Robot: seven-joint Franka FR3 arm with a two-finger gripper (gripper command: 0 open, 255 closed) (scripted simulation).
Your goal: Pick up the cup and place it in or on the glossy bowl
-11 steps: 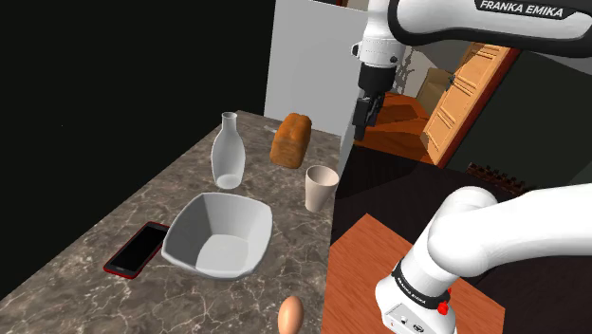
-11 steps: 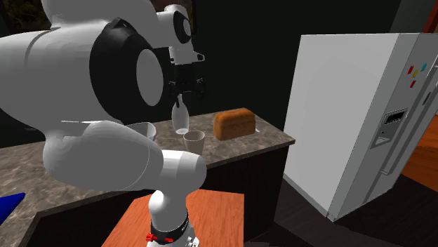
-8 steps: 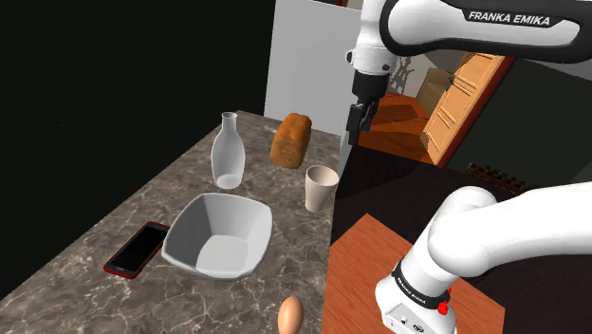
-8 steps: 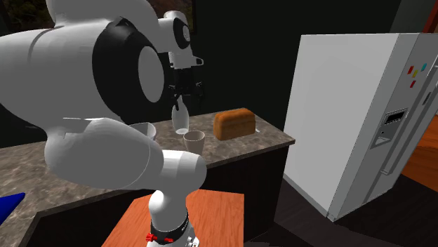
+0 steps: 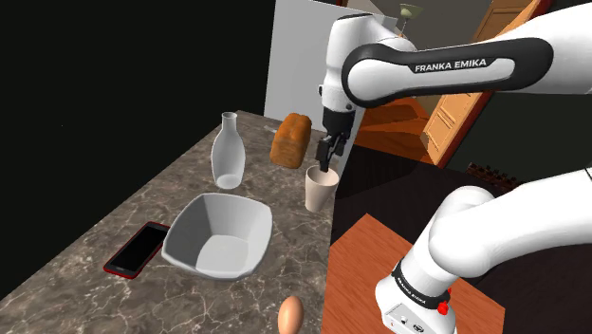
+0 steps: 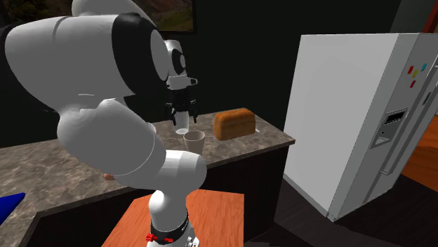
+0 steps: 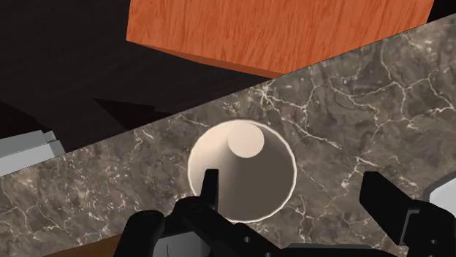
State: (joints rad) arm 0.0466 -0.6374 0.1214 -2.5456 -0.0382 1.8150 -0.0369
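Observation:
A pale beige cup (image 5: 322, 188) stands upright near the marble counter's right edge in the shoulder view. My black gripper (image 5: 327, 157) hangs just above its rim, fingers pointing down. In the wrist view I look straight into the cup (image 7: 242, 171); the gripper (image 7: 296, 188) is open, with one finger (image 7: 210, 186) over the cup's mouth and the other (image 7: 384, 193) beyond its rim over the marble. Nothing is held. The glossy white square bowl (image 5: 218, 234) sits to the shoulder view's lower left of the cup. In the second exterior view, the gripper (image 6: 181, 112) hovers over the cup (image 6: 194, 142).
A white bottle (image 5: 227, 152) and a loaf of bread (image 5: 291, 139) stand behind the cup. A red-edged phone (image 5: 138, 249) lies beside the bowl, an egg (image 5: 291, 313) near the front. The counter edge drops off right beside the cup. A grey fridge (image 6: 365, 112) stands further off.
The arm has swung down and toward the shoulder view's left, bringing the gripper from high above the counter's far edge to just over the cup. The fingers stay open.

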